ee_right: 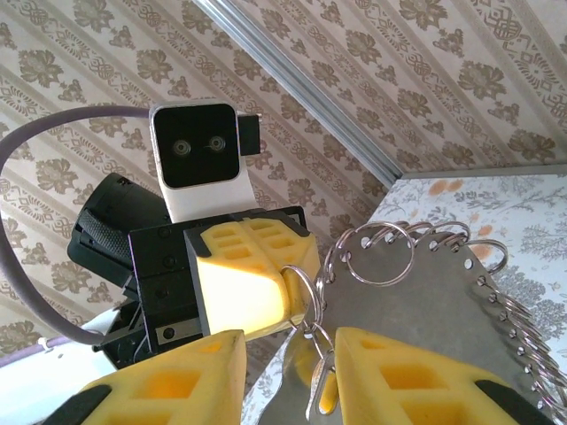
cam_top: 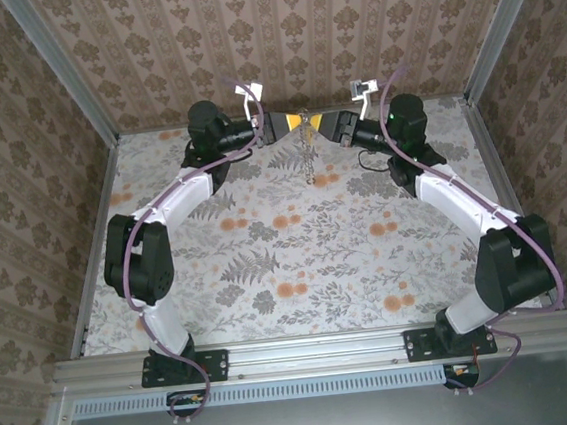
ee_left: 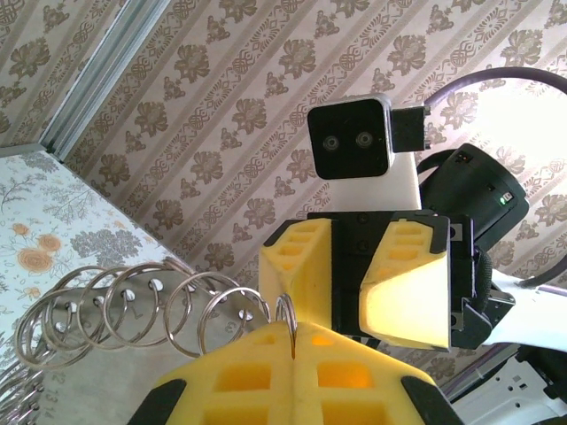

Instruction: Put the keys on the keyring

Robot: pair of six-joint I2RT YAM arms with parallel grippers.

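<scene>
Both grippers meet in the air at the back of the table. My left gripper (cam_top: pixel 290 123) (ee_left: pixel 292 335) (ee_right: pixel 299 292) is shut on the keyring (ee_left: pixel 286 312) (ee_right: pixel 307 285), a thin metal hoop pinched edge-on between its yellow fingertips. My right gripper (cam_top: pixel 327 125) (ee_right: pixel 288 354) (ee_left: pixel 350 305) faces it, open. A small key (ee_right: pixel 317 390) with a yellowish head dangles on a small link below the hoop. It hangs in the gap between the right fingers, close to the right-hand finger (ee_right: pixel 399 372); I cannot tell if it touches.
A chain of several more metal rings (ee_left: pixel 133 305) (ee_right: pixel 416 239) runs from the held hoop along the edge of a grey metal sheet (ee_right: pixel 425 328) and hangs toward the table (cam_top: pixel 309 160). The patterned back wall (cam_top: pixel 286 31) is close behind both grippers.
</scene>
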